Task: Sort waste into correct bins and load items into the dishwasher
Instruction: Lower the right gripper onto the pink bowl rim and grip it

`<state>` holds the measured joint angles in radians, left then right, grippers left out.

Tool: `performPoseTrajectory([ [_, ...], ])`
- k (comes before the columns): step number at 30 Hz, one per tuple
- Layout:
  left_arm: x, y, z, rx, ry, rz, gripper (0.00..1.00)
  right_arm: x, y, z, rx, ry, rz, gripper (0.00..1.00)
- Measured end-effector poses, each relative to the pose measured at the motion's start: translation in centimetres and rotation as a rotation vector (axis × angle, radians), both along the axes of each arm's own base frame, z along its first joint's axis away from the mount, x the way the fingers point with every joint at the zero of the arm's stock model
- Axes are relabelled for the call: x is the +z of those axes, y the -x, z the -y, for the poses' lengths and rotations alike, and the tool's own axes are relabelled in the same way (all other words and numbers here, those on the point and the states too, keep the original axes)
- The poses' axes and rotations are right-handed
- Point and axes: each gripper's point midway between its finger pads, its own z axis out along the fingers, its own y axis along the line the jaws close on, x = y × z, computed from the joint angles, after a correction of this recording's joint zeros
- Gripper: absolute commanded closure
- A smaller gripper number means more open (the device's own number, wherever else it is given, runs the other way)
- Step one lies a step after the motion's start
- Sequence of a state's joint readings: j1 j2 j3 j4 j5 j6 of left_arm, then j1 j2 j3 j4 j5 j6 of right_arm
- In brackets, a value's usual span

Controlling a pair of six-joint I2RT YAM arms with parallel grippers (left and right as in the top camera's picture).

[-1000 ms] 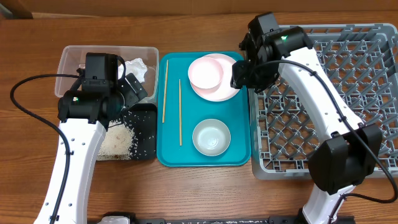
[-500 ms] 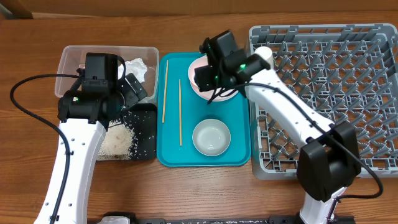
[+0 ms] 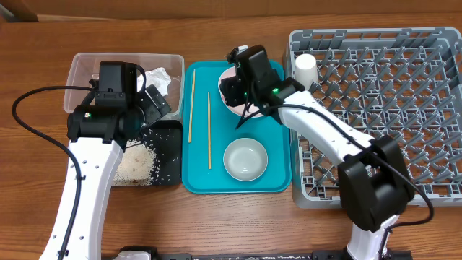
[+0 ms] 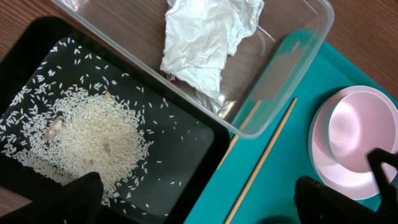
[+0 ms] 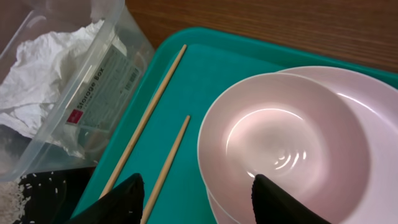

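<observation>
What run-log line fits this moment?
left gripper: open near black tray | right gripper: open over pink bowl | cup: in rack | chopsticks: teal tray

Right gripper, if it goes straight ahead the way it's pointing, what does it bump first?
Probably the pink bowl sitting on the plate: its near rim lies right ahead of the right gripper's open jaws, though depth is unclear.

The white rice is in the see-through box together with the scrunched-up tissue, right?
Not quite. The white rice is in the black tray, not in the see-through box. Only the scrunched-up tissue is in that box. The left wrist view shows it best.
</observation>
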<state>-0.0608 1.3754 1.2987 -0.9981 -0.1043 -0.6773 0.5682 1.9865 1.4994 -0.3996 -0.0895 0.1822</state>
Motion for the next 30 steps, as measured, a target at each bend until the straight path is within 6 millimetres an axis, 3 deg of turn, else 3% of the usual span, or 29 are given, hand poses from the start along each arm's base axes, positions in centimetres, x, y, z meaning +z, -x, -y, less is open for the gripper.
performPoseTrajectory([
  [7, 0.0, 0.0, 0.0, 0.000, 0.000, 0.000, 0.00, -3.8, 0.3, -2.3, 0.040, 0.016, -0.020, 0.41],
  [11, 0.0, 0.0, 0.0, 0.000, 0.000, 0.000, 0.00, -5.8, 0.4, -2.4, 0.048, 0.038, -0.037, 0.43],
  [15, 0.0, 0.0, 0.0, 0.000, 0.000, 0.000, 0.00, -5.9, 0.2, -2.1, 0.043, 0.053, -0.028, 0.54],
  [20, 0.0, 0.0, 0.0, 0.000, 0.000, 0.000, 0.00, -6.0, 0.2, -2.0, 0.044, 0.064, -0.024, 0.76],
  [30, 0.0, 0.0, 0.0, 0.000, 0.000, 0.000, 0.00, -6.6, 0.6, -1.3, 0.038, 0.084, -0.057, 0.75],
])
